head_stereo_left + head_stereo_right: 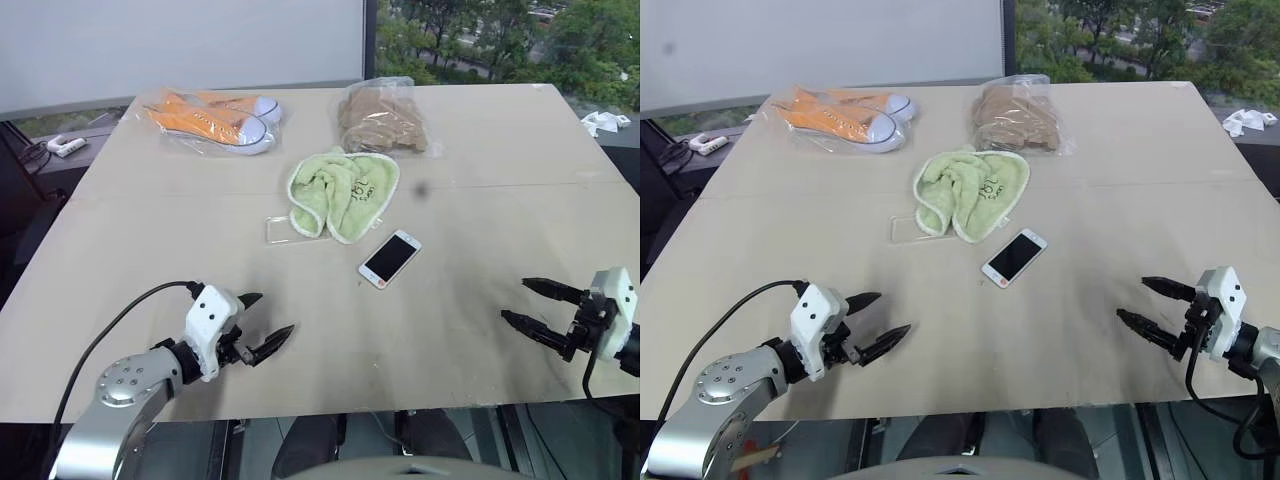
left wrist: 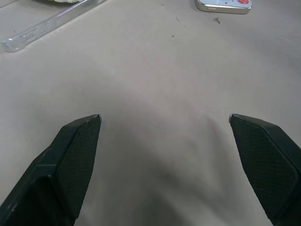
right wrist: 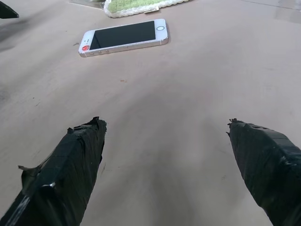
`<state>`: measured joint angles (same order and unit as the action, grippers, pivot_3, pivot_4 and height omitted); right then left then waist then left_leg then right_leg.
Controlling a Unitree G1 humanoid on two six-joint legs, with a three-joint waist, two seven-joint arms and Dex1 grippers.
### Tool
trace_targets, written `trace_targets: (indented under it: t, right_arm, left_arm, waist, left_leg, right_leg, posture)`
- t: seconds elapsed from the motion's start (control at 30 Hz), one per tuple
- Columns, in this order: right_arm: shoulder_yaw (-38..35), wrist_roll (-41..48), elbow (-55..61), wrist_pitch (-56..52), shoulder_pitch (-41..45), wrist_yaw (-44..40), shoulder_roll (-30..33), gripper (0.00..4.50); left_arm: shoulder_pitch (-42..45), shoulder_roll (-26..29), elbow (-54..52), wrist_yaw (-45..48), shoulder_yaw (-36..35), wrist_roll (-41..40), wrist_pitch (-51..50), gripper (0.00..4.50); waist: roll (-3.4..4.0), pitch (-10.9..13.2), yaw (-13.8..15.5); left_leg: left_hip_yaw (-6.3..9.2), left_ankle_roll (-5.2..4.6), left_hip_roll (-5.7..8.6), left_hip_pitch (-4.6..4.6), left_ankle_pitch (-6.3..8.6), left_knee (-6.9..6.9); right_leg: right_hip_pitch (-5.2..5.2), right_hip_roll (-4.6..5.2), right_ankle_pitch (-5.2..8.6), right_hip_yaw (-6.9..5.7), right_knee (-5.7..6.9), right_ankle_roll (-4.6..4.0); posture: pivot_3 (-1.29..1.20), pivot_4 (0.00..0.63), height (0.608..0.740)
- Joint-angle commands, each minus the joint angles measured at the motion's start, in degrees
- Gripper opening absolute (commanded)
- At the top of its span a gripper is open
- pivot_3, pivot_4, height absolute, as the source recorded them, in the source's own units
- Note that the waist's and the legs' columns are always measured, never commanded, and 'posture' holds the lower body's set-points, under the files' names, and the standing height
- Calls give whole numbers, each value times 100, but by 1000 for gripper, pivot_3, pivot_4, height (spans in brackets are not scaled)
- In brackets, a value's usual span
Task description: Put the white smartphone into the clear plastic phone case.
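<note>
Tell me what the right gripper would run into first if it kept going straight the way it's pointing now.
Probably the white smartphone. The right gripper is open, pointing across bare table toward the middle, and its wrist view shows the phone ahead, slightly off-centre, with the green towel just beyond. Depth is uncertain, so it might slide past.

The table (image 1: 480, 200) has a matt, pale beige top, smooth with faint scuffs. The white smartphone (image 1: 390, 258) shows a glossy black glass screen and a satin metal edge. The clear plastic phone case (image 1: 278, 230) is thin, transparent and shiny. The green towel (image 1: 340, 190) is soft, fluffy cloth. Crinkly glossy plastic bags wrap the orange canvas shoes (image 1: 210, 120) and the brown items (image 1: 383, 118).
</note>
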<state>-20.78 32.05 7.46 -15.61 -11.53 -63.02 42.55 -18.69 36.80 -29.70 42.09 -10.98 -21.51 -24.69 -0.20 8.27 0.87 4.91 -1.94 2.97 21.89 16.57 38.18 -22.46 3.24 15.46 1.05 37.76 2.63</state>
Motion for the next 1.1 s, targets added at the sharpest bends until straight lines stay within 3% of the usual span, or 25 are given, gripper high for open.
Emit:
trace_targets:
  t: [0.03, 0.47, 0.67, 0.87, 1.0, 1.1]
  right_arm:
    - [-76, -24, 13, 185, 60, -45, 39, 4500]
    - [1, -148, -71, 474, 132, -65, -62, 4500]
    - [161, -54, 23, 125, 455, 174, -138, 4500]
    - [1281, -490, 77, -364, 2173, 980, -696, 4500]
    - [2138, -863, -323, -828, 3469, 1563, -1511, 4500]
    - [2861, -1537, -1514, -683, 4684, 1980, -2362, 4500]
  left_arm:
    - [35, 28, -81, 9, -91, -15, 132, 4489]
    - [122, -20, -36, 13, -71, -55, 142, 4489]
    - [125, -75, -43, -53, -130, -51, 197, 4489]
    - [501, -222, 150, -265, -449, -280, 117, 4489]
    - [670, -220, 289, -417, -672, -292, 44, 4489]
    - [684, -200, 256, -602, -1155, -443, -77, 4489]
  waist:
    - [0, 0, 0]
    - [0, 0, -1]
    - [0, 0, -7]
    - [0, 1, -83]
    - [0, 0, -139]
    - [-9, 2, -160]
  left_leg:
    - [0, 0, 0, 0, 0, 0]
    - [0, 0, 0, 0, 0, 0]
    - [-1, 1, 0, -1, 0, 0]
    - [-3, 2, -2, -8, -1, 0]
    - [0, 24, -3, -7, -14, 0]
    - [1, 28, 1, 6, -15, -1]
  right_leg:
    - [0, 0, 0, 0, 0, 0]
    - [0, 0, 0, 0, 0, 0]
    - [0, 0, 0, 0, 0, 0]
    - [-2, -4, -1, 4, 8, -1]
    - [-6, -9, -3, 1, 12, -5]
    - [-22, -9, -3, 1, 9, -4]
  posture:
    - [0, 150, 740]
    - [0, 150, 740]
    - [0, 150, 740]
    - [0, 150, 740]
    - [0, 150, 740]
    - [0, 150, 740]
